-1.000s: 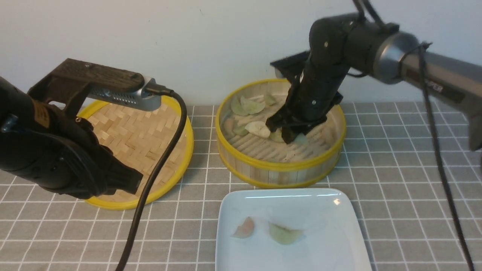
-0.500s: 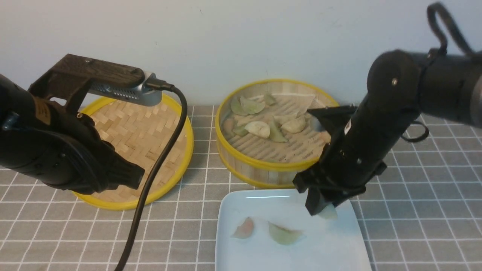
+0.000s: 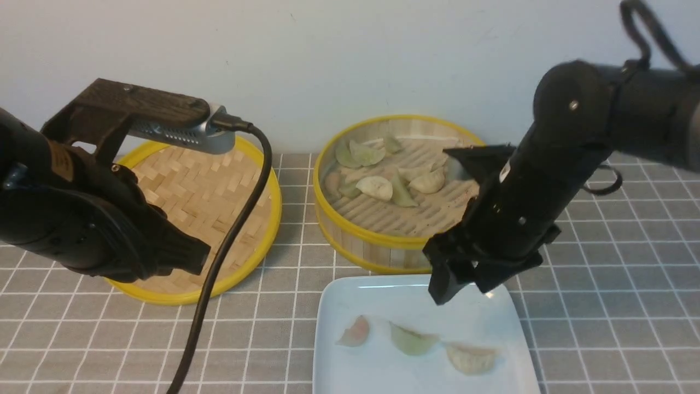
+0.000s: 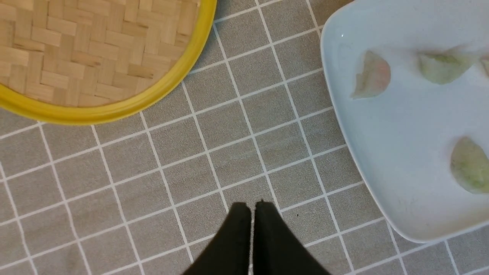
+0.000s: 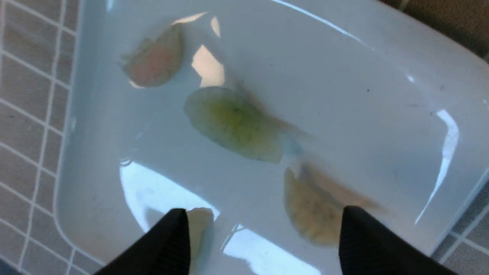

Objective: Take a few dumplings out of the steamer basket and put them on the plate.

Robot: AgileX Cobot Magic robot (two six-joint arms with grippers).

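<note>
The steamer basket (image 3: 407, 243) stands at the back with several dumplings (image 3: 375, 187) on its slatted floor. In front of it lies the white plate (image 3: 383, 290). On it rest a pinkish dumpling (image 3: 355, 331), a green one (image 3: 411, 340) and a cream one (image 3: 470, 358). My right gripper (image 3: 464, 289) hangs open just above the plate's far edge, holding nothing. In the right wrist view the cream dumpling (image 5: 317, 208) lies on the plate (image 5: 382, 114) below the spread jaws of the right gripper (image 5: 263, 229). My left gripper (image 4: 252, 208) is shut and empty over the cloth, left of the plate (image 4: 344, 114).
A shallow woven bamboo disc (image 3: 202, 197) with a yellow rim lies at the left, partly under my left arm. A black cable (image 3: 219, 262) hangs in front of it. The wall runs close behind the basket. Another green dumpling (image 4: 470, 164) lies near the plate's front.
My right arm swung from inside the basket to over the plate with a cream dumpling, then opened. That dumpling now lies on the plate. The left arm has not moved.
</note>
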